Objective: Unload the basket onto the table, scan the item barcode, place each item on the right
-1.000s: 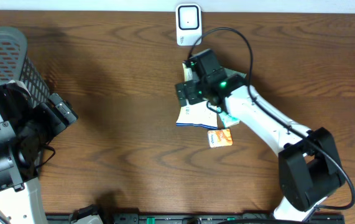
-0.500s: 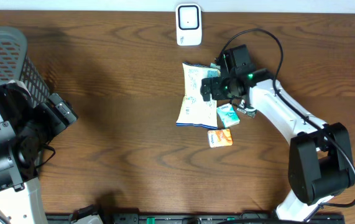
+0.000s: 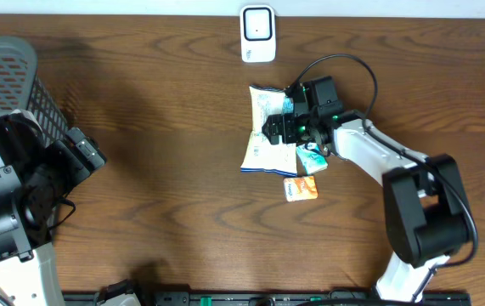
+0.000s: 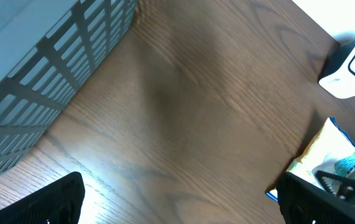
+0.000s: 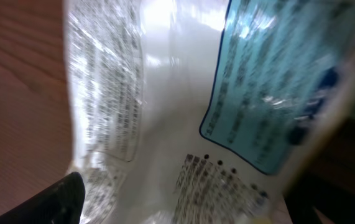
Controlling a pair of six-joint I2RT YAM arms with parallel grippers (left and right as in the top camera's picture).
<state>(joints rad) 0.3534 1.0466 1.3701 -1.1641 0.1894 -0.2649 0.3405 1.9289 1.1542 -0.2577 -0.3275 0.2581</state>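
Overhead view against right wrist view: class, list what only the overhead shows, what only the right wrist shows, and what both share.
Only overhead: the white scanner at the far edge, the grey basket, the orange packet, the teal packet, and the right gripper above the white snack bag.
Only right wrist: the bag's fine print and its blue label panel, close up and blurred.
Both: that snack bag and the wooden table.

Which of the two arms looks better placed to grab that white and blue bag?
The right. Its open gripper hangs right over the bag; the left gripper sits far off by the basket.
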